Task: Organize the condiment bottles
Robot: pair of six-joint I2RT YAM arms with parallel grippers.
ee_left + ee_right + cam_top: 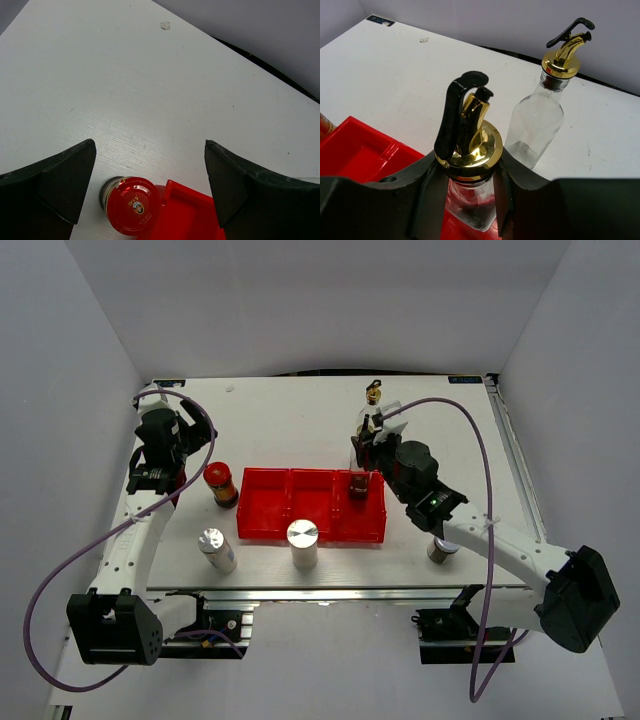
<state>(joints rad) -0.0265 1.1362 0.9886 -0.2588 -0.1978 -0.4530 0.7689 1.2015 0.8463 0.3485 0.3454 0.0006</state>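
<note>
The tray (265,502) is bright red on a white, faintly grained table (125,90). The gripped glass bottle (469,160) and the free glass bottle (536,120) are clear with gold spouts and black levers. The jar (132,205) has a red lid; the left cylinder (215,547) and centre cylinder (302,543) are silver.

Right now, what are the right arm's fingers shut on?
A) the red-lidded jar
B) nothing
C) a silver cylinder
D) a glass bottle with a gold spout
D: in the right wrist view the right fingers press on both sides of the gold-spout glass bottle, just under its collar.
</note>
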